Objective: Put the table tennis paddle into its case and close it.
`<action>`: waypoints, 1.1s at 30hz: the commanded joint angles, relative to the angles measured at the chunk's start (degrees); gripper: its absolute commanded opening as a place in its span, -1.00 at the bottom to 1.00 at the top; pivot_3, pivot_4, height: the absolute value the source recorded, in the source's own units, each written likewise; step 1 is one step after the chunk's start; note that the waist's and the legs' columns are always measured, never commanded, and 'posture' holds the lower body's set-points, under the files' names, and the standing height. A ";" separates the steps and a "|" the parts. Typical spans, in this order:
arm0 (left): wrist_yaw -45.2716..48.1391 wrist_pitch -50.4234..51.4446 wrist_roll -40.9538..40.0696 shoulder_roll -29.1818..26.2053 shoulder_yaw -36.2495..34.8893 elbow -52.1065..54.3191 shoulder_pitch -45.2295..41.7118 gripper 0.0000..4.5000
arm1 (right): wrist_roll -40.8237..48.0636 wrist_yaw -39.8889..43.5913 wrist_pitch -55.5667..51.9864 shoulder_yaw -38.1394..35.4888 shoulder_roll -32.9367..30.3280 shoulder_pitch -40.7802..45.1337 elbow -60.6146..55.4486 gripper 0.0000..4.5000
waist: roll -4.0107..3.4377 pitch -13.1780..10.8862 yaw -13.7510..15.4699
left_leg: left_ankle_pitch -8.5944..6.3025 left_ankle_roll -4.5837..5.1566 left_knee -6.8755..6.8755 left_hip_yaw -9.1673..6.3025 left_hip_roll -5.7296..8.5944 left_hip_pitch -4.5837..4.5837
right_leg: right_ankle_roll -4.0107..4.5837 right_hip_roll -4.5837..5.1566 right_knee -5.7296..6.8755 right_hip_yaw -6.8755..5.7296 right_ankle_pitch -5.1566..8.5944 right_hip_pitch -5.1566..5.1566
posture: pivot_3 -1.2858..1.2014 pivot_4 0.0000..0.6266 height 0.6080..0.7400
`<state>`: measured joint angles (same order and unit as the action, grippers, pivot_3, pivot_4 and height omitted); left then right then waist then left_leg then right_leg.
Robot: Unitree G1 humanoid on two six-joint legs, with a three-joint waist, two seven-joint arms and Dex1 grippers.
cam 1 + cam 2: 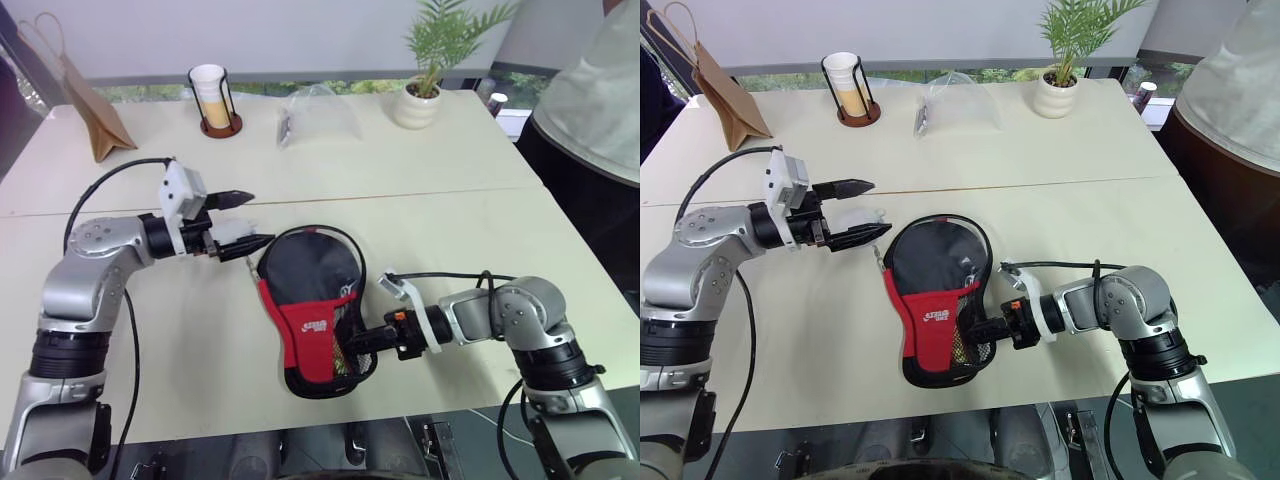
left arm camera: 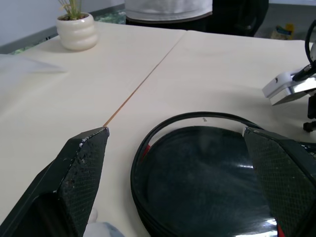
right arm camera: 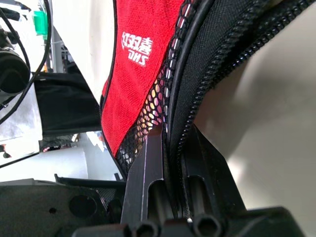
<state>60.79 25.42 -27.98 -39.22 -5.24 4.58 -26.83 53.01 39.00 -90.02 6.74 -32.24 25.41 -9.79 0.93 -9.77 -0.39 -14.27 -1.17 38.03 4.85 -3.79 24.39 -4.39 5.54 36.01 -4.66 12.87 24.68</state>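
Note:
The case (image 1: 310, 325), black fabric with a red panel and a mesh pocket, lies in the middle of the table. Its round upper part stands open, the zip rim (image 2: 197, 117) arching over it. Inside lies the table tennis paddle (image 2: 207, 182), its glossy black face and a bit of red edge showing; the handle is hidden under the red panel. My left gripper (image 1: 258, 220) hovers open just off the case's upper left rim, holding nothing. My right gripper (image 1: 350, 345) is shut on the case's zip edge (image 3: 180, 123) at its lower right side.
A pale fluffy thing (image 1: 235, 232) lies under the left gripper. At the back stand a brown paper bag (image 1: 95, 120), a cup in a wire holder (image 1: 212, 100), a clear plastic bag (image 1: 315, 118) and a potted plant (image 1: 425, 85). A person (image 1: 595, 110) stands at the right.

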 commanded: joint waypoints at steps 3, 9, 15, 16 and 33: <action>0.23 -1.20 -0.04 -0.14 0.03 1.05 -0.58 1.00 | -0.91 -0.20 0.44 1.43 -1.17 -1.18 -3.07 -0.99 | 0.00 0.00 -0.05 | 0.00 0.00 0.00 -0.01 0.00 0.00 | 0.00 0.00 0.00 0.00 0.00 0.01 | 0.03 -0.52 1.00; 0.38 -1.59 0.37 -0.15 0.25 0.58 -0.90 1.00 | -0.72 -3.80 -2.13 -3.54 2.64 -1.75 -2.23 -0.99 | 0.00 0.00 -0.14 | 0.00 0.00 0.00 -0.01 -0.01 0.00 | -0.01 -0.01 0.01 0.00 -0.01 0.01 | 0.03 -0.52 1.00; 0.31 -1.80 0.33 0.08 0.43 0.68 -0.77 1.00 | 0.49 -7.28 -2.48 -7.28 3.62 -2.92 -2.96 -0.04 | 0.00 0.00 -0.19 | 0.00 0.00 0.00 -0.01 -0.02 -0.01 | 0.01 -0.01 0.02 -0.01 0.00 0.02 | 0.03 -0.52 1.00; 0.31 -1.82 0.28 0.05 0.40 0.74 -0.69 1.00 | 1.29 -7.32 -2.48 -8.01 3.24 -2.93 -3.35 0.18 | 0.00 0.00 -0.19 | 0.00 0.00 0.00 -0.01 -0.02 -0.01 | 0.01 -0.01 0.02 -0.01 0.01 0.02 | 0.03 -0.52 1.00; 1.13 -2.21 -0.02 -3.05 -1.51 0.13 -0.04 1.00 | -10.41 7.37 25.36 -7.41 -22.99 5.56 -10.91 0.98 | -0.09 -0.13 -0.49 | 0.00 0.00 -0.06 0.05 -0.01 0.14 | 0.07 0.00 -0.02 0.02 0.12 0.24 | 0.03 -0.52 1.00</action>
<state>61.76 24.31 -27.70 -41.28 -4.81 4.44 -26.44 44.68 43.14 -70.70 -2.05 -54.95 29.88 -18.01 0.84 -9.90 -0.89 -14.28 -1.17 37.97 4.90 -3.83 24.51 -4.48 5.52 36.00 -4.64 13.10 24.92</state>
